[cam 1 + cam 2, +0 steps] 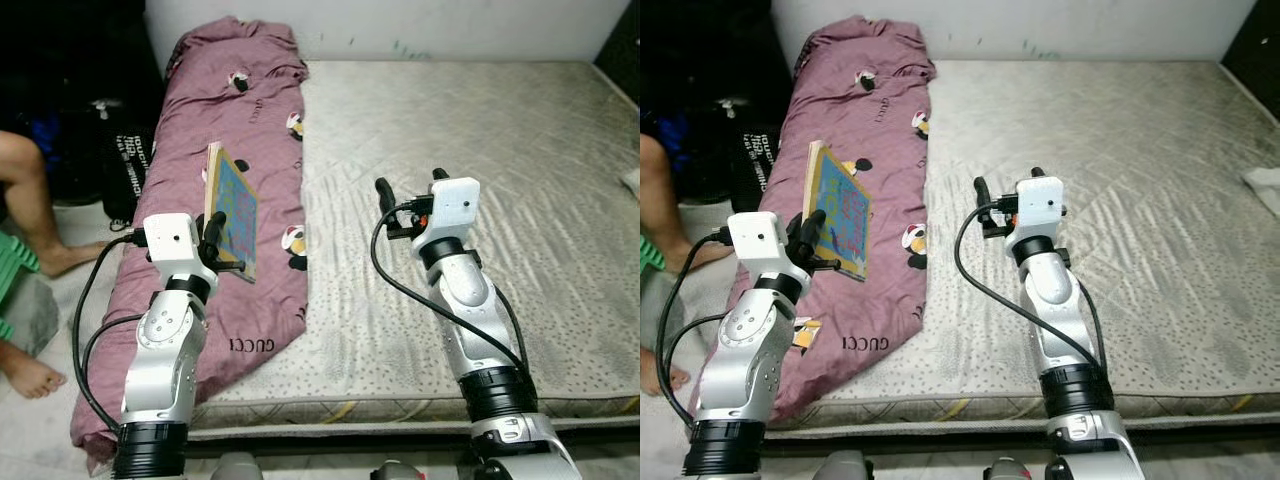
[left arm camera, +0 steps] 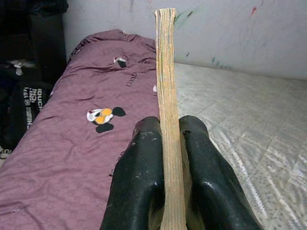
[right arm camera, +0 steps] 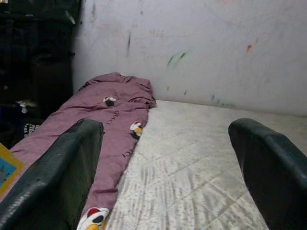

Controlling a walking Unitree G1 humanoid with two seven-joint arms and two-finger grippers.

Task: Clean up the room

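— What does it have there?

— A book (image 1: pixel 231 208), thin, with a blue cover. The left gripper (image 1: pixel 213 243) has pinched it at the lower edge, both black fingers (image 2: pixel 144 182) pressed flat against the two sides. The book stands on its edge, tilted a little, lifted above the quilt (image 1: pixel 235 130) and not touching it, as far as I can judge.

— Why is it held by the edge like this?

— I think because a thin flat thing is easier to grip so. In the left wrist view I see only the stack of pages between the fingers, and it sits straight, so the grip looks firm.

— And the other arm?

— The right gripper (image 3: pixel 168 158) is spread wide and has nothing in it. It hangs over the bare mattress (image 1: pixel 480 150), beside the quilt, pointing toward the wall (image 3: pixel 201 48). Probably it waits, or is kept away so it does not disturb.

— Where will the book go?

— This I cannot tell; I see no shelf or table. The purple quilt is folded long on the left side of the mattress. Left of the bed, a person's leg (image 1: pixel 30 200) is on the floor, near a dark bag (image 1: pixel 125 165). If the robot turns left with the book, it should watch for that leg.
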